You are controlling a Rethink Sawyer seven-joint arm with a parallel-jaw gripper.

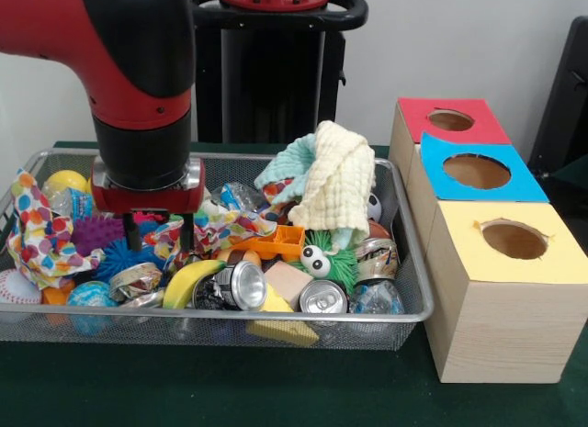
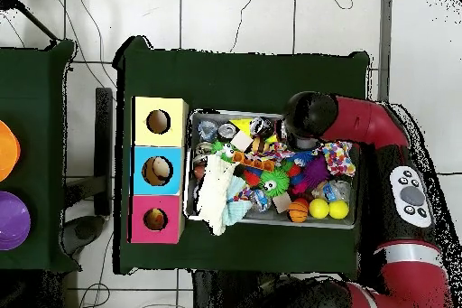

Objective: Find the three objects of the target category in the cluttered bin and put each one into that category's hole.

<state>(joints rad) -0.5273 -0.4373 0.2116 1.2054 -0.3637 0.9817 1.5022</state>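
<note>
The green table (image 1: 276, 390) carries everything, and the red and black arm (image 1: 138, 69) comes down over the left part of the wire mesh bin (image 1: 404, 262), which sits just beside a row of 3 wooden boxes. Each box has 1 round hole in its top: the yellow-topped box (image 1: 551, 262) is nearest, the blue-topped box (image 1: 514, 181) is in the middle, and the red-topped box (image 1: 487, 129) is farthest back. In the overhead view the arm's black wrist (image 2: 309, 115) hides part of the bin's front side, near the end farthest from the boxes. The bin is heaped full; a pale yellow cloth (image 1: 340, 179) lies on top with a light teal cloth (image 1: 287, 165) tucked against it, and a polka-dot cloth (image 1: 37, 234) drapes over the left rim. The gripper (image 1: 158, 232) hangs low over the clutter with its 2 dark fingers (image 1: 134, 231) spread apart, holding nothing, tips right above a strip of patterned cloth and close to a blue spiky ball (image 1: 124, 259). Toward the front wall lie a banana (image 1: 191, 282), 2 shiny cans (image 1: 323, 298), a yellow sponge wedge (image 1: 285, 331), an orange toy block (image 1: 276, 241) and a green fuzzy toy with googly eyes (image 1: 317, 259). A baseball (image 1: 18, 286) rests in the left corner.
</note>
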